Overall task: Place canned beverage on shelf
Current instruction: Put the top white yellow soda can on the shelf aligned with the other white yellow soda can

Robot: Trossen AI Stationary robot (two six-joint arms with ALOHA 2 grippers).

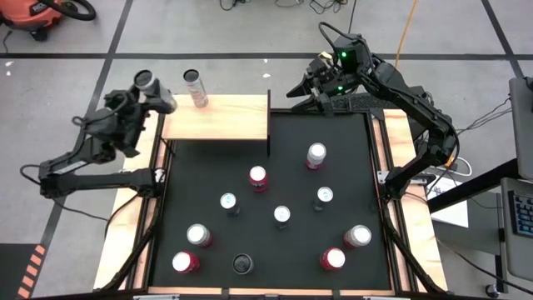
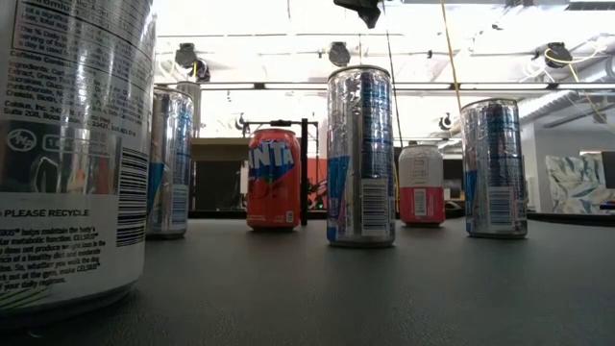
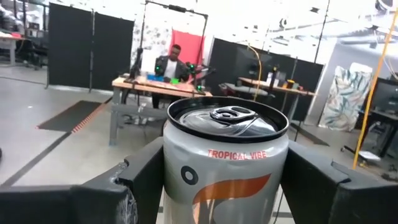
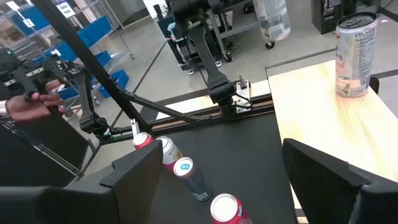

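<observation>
High view shows the left pincer (image 1: 158, 93) holding a silver can (image 1: 148, 83) up in the air, just off the left end of the shelf (image 1: 229, 121). In the left wrist view the can (image 3: 225, 165) sits snug between the two dark fingers (image 3: 149, 174), and it stands straight up. One tall can (image 1: 195, 86) already stands on the shelf, just past the pincer's own can.

I think the step now is to carry the can over the wood and set it down. To do it well, the pincer should keep the can straight, pick a bare spot away from the tall can, go down slowly, and let go only when the bottom sits flat.

The held can says "TROPICAL VIBE". In the low view, the big near can (image 2: 72, 154) says "PLEASE RECYCLE".

The right pincer (image 1: 321, 90) waits wide open and empty at the back of the black mat (image 1: 350, 158).
</observation>
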